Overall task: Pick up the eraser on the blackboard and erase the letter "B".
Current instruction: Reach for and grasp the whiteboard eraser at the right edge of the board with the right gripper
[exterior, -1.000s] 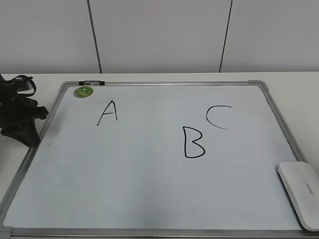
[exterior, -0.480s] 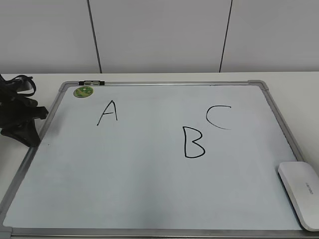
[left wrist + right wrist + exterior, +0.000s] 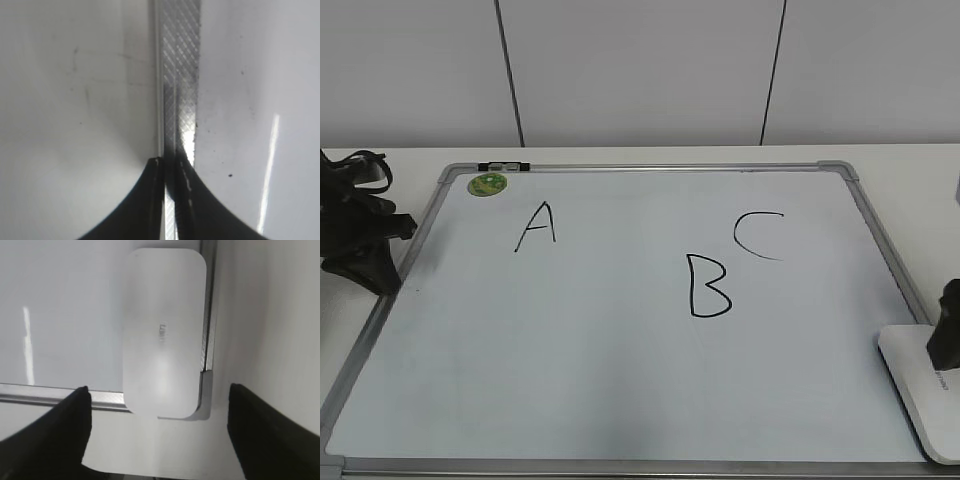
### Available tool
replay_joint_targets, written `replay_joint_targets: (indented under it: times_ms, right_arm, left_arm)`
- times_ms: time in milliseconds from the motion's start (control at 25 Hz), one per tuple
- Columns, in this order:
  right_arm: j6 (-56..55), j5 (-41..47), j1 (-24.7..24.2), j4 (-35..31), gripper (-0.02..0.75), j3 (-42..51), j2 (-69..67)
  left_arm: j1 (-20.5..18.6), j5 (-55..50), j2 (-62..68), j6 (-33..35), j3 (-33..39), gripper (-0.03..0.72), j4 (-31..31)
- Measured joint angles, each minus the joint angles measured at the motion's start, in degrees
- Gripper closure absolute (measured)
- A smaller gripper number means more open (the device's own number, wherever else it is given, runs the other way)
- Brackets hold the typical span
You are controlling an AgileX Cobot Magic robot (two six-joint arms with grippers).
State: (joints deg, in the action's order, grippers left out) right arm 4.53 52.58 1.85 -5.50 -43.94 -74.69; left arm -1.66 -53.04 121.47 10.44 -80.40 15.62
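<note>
The blackboard (image 3: 620, 380) is a white board with a silver frame and lies flat on the table. The letter "B" (image 3: 707, 286) is drawn right of its middle. The white eraser (image 3: 910, 375) lies on the board's near right corner and also shows in the right wrist view (image 3: 162, 330). My right gripper (image 3: 157, 427) is open above the table, with the eraser's end ahead of its fingers. One dark finger (image 3: 947, 325) shows over the eraser in the exterior view. My left gripper (image 3: 170, 172) is shut and empty over the board's left frame (image 3: 180, 75).
A black "A" (image 3: 536, 227) is on the left of the board and a black "C" (image 3: 757, 235) up right of the "B". A round green sticker (image 3: 487, 184) sits at the far left corner. The left arm (image 3: 355, 240) rests by the left frame.
My right gripper has come into the exterior view at the right edge, above the eraser. The left arm, the eraser and the letters have not moved.
</note>
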Motion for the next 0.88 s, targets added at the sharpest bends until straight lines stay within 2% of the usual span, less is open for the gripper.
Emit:
replay_joint_targets:
  times_ms: [160, 880]
  right_arm:
    - [-0.71, -2.67, 1.31, 0.27, 0.087, -0.23, -4.57]
    - [-1.65, -8.17, 1.26, 1.55, 0.088, -0.33, -14.31]
  left_arm:
    - [0.0, 0.0, 0.0, 0.0, 0.0, 0.677, 0.0]
    - [0.0, 0.0, 0.0, 0.0, 0.0, 0.678, 0.03]
